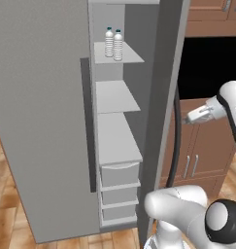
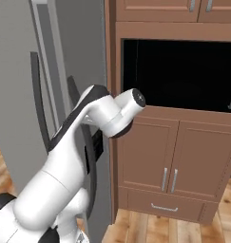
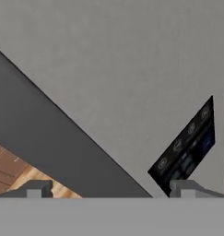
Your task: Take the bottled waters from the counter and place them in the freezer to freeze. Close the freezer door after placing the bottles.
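Rendered kitchen: wood plank floor (image 1: 3, 160), brown wooden cabinets (image 2: 174, 156) with silver handles, a black oven recess (image 2: 183, 71) above them.

Left base view: the freezer (image 1: 117, 146) stands open, grey inside with pale shelves and drawers low down. The two bottled waters (image 1: 113, 44) stand upright, side by side and touching or nearly so, near the front edge of the top shelf (image 1: 126, 54), toward its left corner. Dark teal caps; any label print is too small to read. The freezer door (image 1: 42, 121) is swung wide to the right, the closed left door's long dark bar handle (image 1: 88, 116) beside the opening.

Right base view: the arm's white links cross in front of the fridge's dark handles; bottles and shelves are hidden from this side.

Hand view: the camera looks at the flat grey face of the open freezer door, with its dark control panel (image 3: 187, 147) lower right; icons on it are blurred, unreadable. The gripper (image 3: 111, 189) has its jaws spread wide, holding nothing, one fingertip (image 3: 37, 188) over the floor.
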Motion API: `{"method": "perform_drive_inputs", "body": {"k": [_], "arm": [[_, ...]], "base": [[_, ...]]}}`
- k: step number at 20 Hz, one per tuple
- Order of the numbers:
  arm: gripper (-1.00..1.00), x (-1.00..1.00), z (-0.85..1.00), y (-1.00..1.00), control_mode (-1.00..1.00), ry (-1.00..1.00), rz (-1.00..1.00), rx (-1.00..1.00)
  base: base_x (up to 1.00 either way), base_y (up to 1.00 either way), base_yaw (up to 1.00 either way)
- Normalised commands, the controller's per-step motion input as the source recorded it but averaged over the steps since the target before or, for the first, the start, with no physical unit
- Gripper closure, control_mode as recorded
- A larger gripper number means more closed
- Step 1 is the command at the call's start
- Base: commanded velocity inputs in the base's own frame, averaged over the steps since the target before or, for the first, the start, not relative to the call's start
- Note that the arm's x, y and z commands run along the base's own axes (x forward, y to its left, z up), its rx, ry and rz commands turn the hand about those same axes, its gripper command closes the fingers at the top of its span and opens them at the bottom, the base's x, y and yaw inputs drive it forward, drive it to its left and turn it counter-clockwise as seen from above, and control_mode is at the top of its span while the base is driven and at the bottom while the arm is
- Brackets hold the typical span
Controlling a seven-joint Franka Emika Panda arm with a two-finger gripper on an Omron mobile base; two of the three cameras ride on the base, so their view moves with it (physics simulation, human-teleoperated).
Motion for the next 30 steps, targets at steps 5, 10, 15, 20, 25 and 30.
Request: {"method": "perform_drive_inputs", "body": {"k": [5,10,15,20,25,30], "arm": [[-1.00,0.16,-0.09,0.52,-1.00,0.00,0.00,0.00],[-1.00,0.22,-0.03,0.65,-1.00,0.00,-0.05,-0.04],[-1.00,0.31,0.00,0.75,-1.00,0.00,-0.15,-0.07],[-1.00,0.38,0.00,0.71,-1.00,0.00,-0.20,-0.08],[-1.00,0.40,0.00,0.50,-1.00,0.00,-0.21,-0.06],[-1.00,0.29,0.00,0.36,-1.00,0.00,-0.16,-0.03]], "base": [[0.00,0.00,0.00],[0.00,0.00,0.00],[0.00,0.00,0.00],[0.00,0.00,0.00],[0.00,0.00,0.00],[0.00,0.00,0.00]]}}
